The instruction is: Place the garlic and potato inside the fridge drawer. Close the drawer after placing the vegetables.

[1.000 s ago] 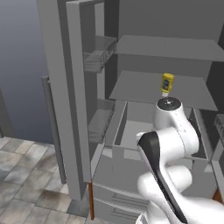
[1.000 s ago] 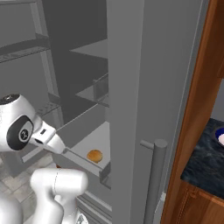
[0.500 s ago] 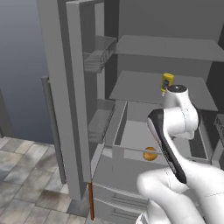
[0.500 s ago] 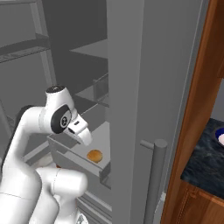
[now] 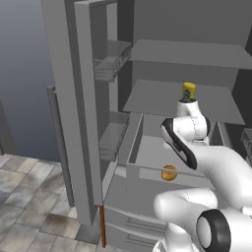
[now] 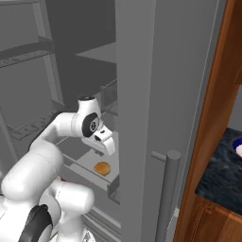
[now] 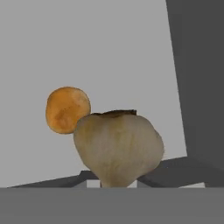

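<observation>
Left base view: smooth golden-brown oval potato (image 5: 169, 173) lay near the front of the open matte grey fridge drawer (image 5: 147, 156). Hand view: jaws pinched narrow on the pale beige-olive garlic (image 7: 118, 147), above the drawer floor. Next, probably: lower, release, then close.

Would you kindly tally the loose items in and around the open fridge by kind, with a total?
Potato: 1, lying in the fridge drawer
Garlic: 1, held in the gripper
Yellow bottle: 1, on the shelf above
Total: 3
</observation>
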Controlling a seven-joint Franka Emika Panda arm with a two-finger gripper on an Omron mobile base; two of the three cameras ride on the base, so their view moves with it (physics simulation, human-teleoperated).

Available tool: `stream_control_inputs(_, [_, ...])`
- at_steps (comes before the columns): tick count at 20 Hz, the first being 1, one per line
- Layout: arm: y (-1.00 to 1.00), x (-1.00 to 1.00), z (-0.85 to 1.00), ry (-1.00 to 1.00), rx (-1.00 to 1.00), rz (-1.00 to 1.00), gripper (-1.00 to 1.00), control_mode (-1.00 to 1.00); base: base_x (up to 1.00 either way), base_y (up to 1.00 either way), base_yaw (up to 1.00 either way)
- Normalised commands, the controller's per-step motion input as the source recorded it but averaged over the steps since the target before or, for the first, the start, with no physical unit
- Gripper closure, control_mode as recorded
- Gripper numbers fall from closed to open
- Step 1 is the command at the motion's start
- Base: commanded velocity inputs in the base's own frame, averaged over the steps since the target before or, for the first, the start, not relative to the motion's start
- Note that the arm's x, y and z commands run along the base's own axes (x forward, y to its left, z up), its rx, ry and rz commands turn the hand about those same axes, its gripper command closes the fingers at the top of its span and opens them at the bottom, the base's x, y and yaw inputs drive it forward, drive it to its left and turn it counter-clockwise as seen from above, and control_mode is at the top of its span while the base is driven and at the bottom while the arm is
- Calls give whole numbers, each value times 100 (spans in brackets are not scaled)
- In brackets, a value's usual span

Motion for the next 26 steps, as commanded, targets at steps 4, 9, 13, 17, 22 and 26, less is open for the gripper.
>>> stream_control_inputs(4, [-16,6,-77,-8,0,0,100,-100,0,0,0])
stream_control_inputs(9, [-8,1,-58,-36,-4,5,100,-100,0,0,0])
stream_control_inputs(13, [-3,17,-46,-17,0,3,100,-100,0,0,0])
stream_control_inputs(17, [-11,29,-45,0,0,3,100,-100,0,0,0])
stream_control_inputs(22, [-16,11,-32,0,1,6,100,-100,0,0,0])
stream_control_inputs(26, [-7,0,-48,0,0,8,100,-100,0,0,0])
